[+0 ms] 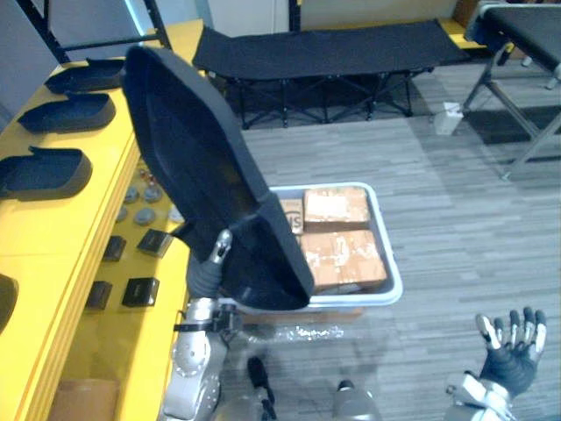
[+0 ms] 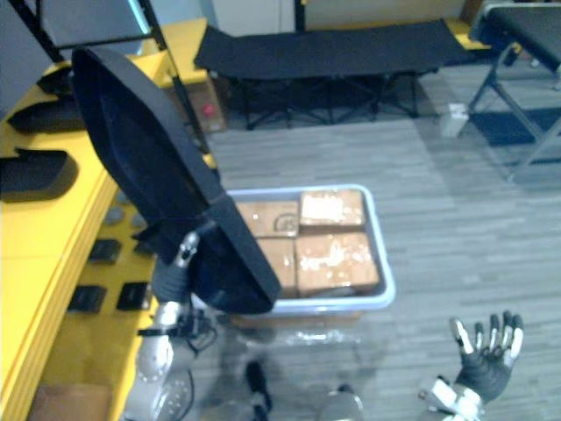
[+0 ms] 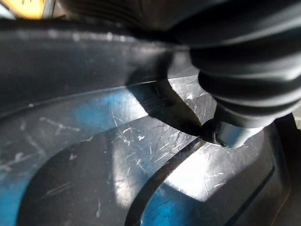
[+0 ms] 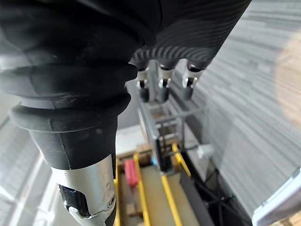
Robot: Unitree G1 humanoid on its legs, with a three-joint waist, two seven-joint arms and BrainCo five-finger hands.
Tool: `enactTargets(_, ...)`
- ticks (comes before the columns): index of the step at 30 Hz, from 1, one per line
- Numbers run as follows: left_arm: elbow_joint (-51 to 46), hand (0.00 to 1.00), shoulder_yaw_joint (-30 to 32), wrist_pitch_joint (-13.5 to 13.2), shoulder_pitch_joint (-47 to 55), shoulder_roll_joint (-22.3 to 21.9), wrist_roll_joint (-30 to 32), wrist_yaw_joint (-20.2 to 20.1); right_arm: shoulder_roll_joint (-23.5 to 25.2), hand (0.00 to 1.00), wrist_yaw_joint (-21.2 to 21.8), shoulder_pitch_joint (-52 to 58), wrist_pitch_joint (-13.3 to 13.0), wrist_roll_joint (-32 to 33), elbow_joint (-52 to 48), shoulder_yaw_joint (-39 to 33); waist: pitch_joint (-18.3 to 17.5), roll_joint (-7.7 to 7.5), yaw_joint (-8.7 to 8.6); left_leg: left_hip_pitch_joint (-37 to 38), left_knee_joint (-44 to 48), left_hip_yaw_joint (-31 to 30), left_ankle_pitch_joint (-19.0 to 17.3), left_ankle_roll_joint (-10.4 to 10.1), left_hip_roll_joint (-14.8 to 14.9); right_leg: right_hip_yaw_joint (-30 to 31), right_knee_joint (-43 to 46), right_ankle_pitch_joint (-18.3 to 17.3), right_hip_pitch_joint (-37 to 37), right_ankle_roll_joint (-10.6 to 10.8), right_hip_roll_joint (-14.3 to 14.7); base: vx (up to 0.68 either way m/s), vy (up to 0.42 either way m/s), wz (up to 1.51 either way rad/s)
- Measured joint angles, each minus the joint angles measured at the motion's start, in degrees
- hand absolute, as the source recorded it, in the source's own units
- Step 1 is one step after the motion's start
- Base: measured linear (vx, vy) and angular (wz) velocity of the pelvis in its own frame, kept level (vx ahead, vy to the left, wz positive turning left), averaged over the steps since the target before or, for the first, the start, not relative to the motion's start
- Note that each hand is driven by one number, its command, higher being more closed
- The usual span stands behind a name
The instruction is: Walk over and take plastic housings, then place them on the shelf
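- Grey plank floor [image 1: 456, 202] runs across the room, with a black folding cot [image 1: 324, 48] standing at the far side.
- On the robot's left is a yellow shelf [image 1: 53, 228] with black uprights at its far end.
- Three dark housings on the shelf [image 1: 44, 171] lie in a row, one behind another, well apart from the raised one.
- On a lower level of the shelf sit several small black blocks [image 1: 140, 289] and a cluster of round grey pieces [image 1: 145, 197].
- A large dark plastic housing [image 1: 193, 149] is held up in the air, tilted, with its hollow inner side facing the camera. Its lower end is over the near-left corner of a pale bin [image 1: 351, 301].
- The left robot hand [image 1: 209, 267] grips this plastic housing at its lower edge. One silver digit is pressed on the scratched inner face, and the rest of the fingers are hidden behind the shell.
- The pale bin stands on the floor beside the shelf and holds brown cardboard boxes [image 1: 342, 254] packed side by side.
- The right robot hand [image 1: 513, 355] hangs low on the right above the floor. It is empty, and its fingers [image 4: 162, 84] are straight and spread wide.
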Motion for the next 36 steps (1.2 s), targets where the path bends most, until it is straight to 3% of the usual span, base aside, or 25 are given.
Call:
enactTargets(6, -3.24, 1.0, 4.31, 0.0, 0.72, 0.33, 2.12, 4.75, -1.49, 0.0, 5.64, -2.44, 0.02, -0.12, -1.61, 1.92, 0.19, 0.57, 0.9, 0.09, 0.01, -3.45, 0.26, -0.3, -0.74, -3.62, 0.04, -0.42, 2.29, -0.03, -0.16, 0.05, -0.004, 0.29)
enactTargets(9, -5.52, 1.0, 8.61, 0.01, 3.6, -0.07, 5.44, 8.11, -3.18, 0.0, 6.99, -5.46, 0.66, -0.51, -2.1, 6.14, 0.36, 0.91, 2.95, 0.05, 0.01, -5.98, 0.59, -0.58, -1.06, -6.41, -0.04, -0.91, 3.85, 0.02, -0.07, 0.03, -0.02, 0.43)
enactTargets(14, -9.36, 1.0, 15.16, 0.01, 11.35, -3.28, 9.6, 13.34, -5.51, 0.0, 10.27, -13.56, 5.12, -2.38, -2.42, 16.34, 0.54, 1.3, 7.64, -0.33, 0.01, -10.0, 0.92, -0.92, -2.14, -11.08, -0.28, -2.35, 5.81, 0.02, -0.51, 0.02, -0.024, 0.43)
enactTargets(19, -10.87, 1.0, 19.28, 0.01, 14.87, -7.04, 9.56, 13.69, -5.34, 0.0, 10.23, -17.64, 8.6, -7.24, 1.26, 26.22, 0.77, 0.18, 10.81, -1.15, 0.06, -14.07, 1.56, -0.53, -3.55, -16.25, -1.43, -2.41, 8.48, 0.48, -0.45, 0.05, -0.029, 0.47)
enactTargets(22, -11.02, 1.0, 20.56, 0.01, 16.0, -8.36, 9.6, 13.3, -5.35, 0.0, 9.81, -18.46, 9.46, -8.52, 2.2, 27.55, 1.13, -0.82, 12.34, -1.07, 0.14, -15.94, 1.65, -0.4, -4.32, -18.24, -1.66, -2.47, 9.91, 0.36, -0.35, 0.03, -0.028, 0.43)
enactTargets(27, -11.02, 1.0, 24.49, 0.0, 17.94, -9.0, 9.37, 12.17, -5.66, 0.0, 8.84, -18.03, 9.66, -8.77, 3.58, 27.18, 0.92, -2.34, 12.66, -0.92, 0.3, -17.07, 1.51, -0.53, -4.55, -19.23, -0.99, -3.12, 10.41, -0.69, -0.13, -0.02, -0.028, 0.13)
enactTargets(36, -11.02, 1.0, 24.59, -1.83, 18.07, -9.65, 7.04, 6.22, -6.02, 0.0, 8.67, -13.87, 10.24, -8.57, 3.57, 23.64, 0.89, -2.48, 12.16, -0.12, 0.16, -16.08, 1.66, -0.7, -3.26, -18.99, -0.85, -4.52, 10.89, -0.62, 0.47, -0.07, -0.032, 0.0)
